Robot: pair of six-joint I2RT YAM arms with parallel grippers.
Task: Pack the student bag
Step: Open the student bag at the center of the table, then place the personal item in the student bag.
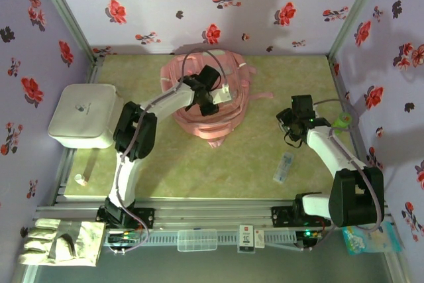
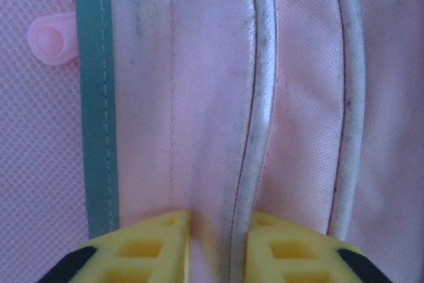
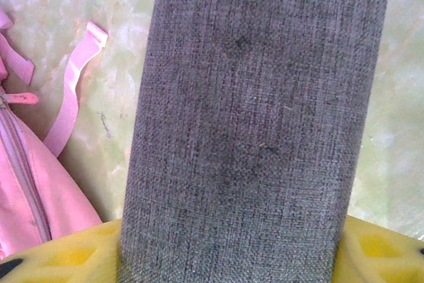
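The left gripper point(image 2: 217, 230) sat on the student bag point(image 1: 215, 124) at mid-table, its jaws narrow and pinching a fold of the fabric. Apart to the right, the right gripper point(image 3: 232, 246) clasped a grey woven case point(image 3: 258, 111), whose long axis ran straight out from the fingers. The bag lay to its left.

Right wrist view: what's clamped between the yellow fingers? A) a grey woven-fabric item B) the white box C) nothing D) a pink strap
A: a grey woven-fabric item stands between the yellow fingers, touching both, while the student bag and its strap lie off to the left.
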